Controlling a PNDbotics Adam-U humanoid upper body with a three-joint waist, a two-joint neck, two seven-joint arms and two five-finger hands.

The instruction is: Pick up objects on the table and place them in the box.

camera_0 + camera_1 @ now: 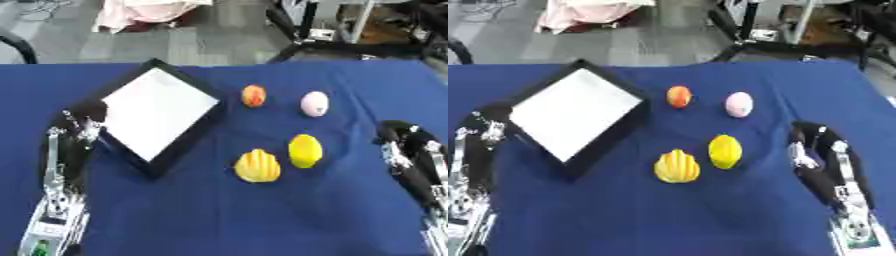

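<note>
Nearest the camera, at the lower left of the frame, the left hand (74,131) rises from its silver-jointed arm, fingers curved, fingertips up beside the lower left wall of the box (196,131). At the lower right, the right hand (808,145) shows the same way, fingers relaxed and apart, holding nothing.

One box lies on the blue table (219,215), turned like a diamond at the upper left of centre; it has black walls and a white floor, and nothing shows inside it.

Four objects lie on the cloth right of the box, all apart from one another. A ridged yellow object (257,166) sits just below centre, near the box's lower right wall. Just right of it and slightly higher is a smooth yellow object (304,150). Above these, a small orange object (254,95) lies near the box's right corner, and a pink egg-shaped object (314,103) lies to its right.

Open blue cloth spreads across the whole bottom of the frame between the two arms, and also between the right hand and the yellow pair. The table's far edge runs across the upper part of the frame; beyond it are grey floor, a pink cloth (149,12) at the upper left and dark stands (328,35) at the upper right.
</note>
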